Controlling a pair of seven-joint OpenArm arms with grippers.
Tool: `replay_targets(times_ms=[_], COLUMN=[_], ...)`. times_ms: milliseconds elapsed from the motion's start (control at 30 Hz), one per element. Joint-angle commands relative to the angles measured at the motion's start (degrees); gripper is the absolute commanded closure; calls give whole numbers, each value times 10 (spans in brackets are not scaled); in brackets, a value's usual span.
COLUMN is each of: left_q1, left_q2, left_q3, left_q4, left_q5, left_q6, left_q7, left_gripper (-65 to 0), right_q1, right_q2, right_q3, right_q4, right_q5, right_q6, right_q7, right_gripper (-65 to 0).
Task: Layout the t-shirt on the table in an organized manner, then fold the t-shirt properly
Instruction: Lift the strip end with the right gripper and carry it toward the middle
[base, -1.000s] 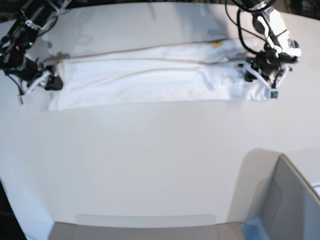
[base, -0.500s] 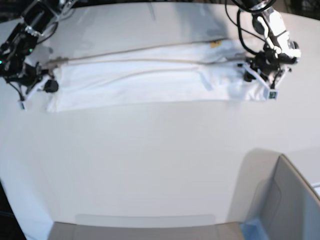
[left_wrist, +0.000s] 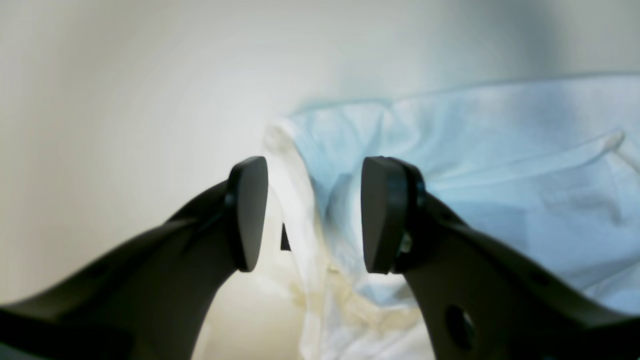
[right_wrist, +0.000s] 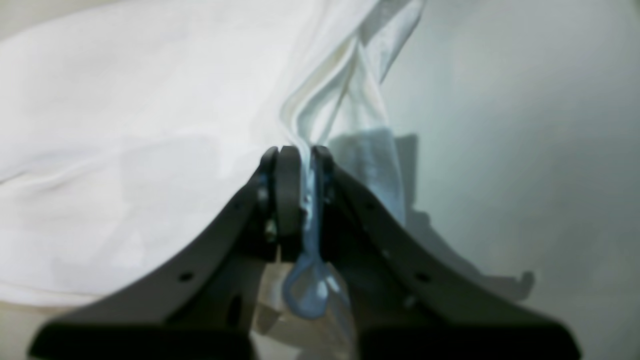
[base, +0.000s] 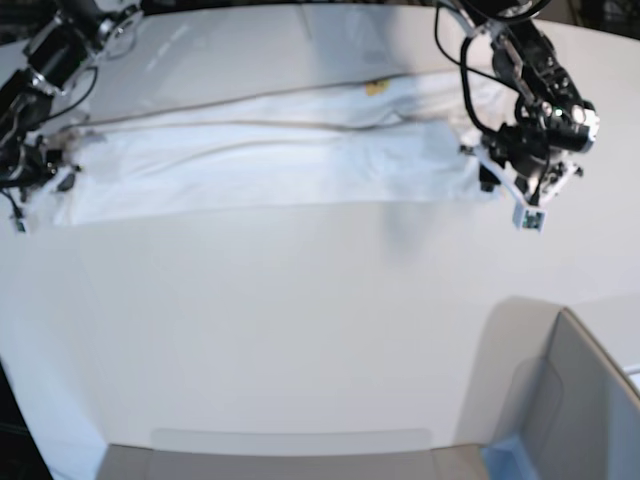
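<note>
The left end effector (left_wrist: 312, 215) hangs low at the right, its black curved fingers apart over the soft white cotton t-shirt (base: 270, 150). The right end effector (right_wrist: 301, 192) pinches its left hem. The shirt lies long and folded on the far smooth white bench (base: 300, 330).

soft cloth t-shirt (base: 270, 160), matt smooth table (base: 300, 330)

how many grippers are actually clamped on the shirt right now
1. The right gripper, at the base view's left end of the t-shirt, is shut on a fabric edge. The left gripper, at the other end, has its jaws open above the cloth.
</note>
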Motion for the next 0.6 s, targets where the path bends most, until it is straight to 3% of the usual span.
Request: replay_targets(times_ms=[0,200,400,567], left_q1=[-7,-6,4,22], left_q2=[-3,-7,-50,-70], left_q3=[-1,-57,-103,-112], left_q4=[9,9,8,7], left_q5=[-2,0,0,1], left_q6=[1,1,1,1], left_q7=[5,5,5,5], left_gripper=[-309,-309,-309,-309], right_q1=[9,-13,-50,-78], right_q2=[12,-8,-31,-71], right_q3=[-1,-12,-77,-116], right_q4=[16,121,242,347], right_q5=[10,9,10,8], right_q6=[8,8,8,8], right_q7=[2,2,2,2], right_gripper=[0,0,0,0])
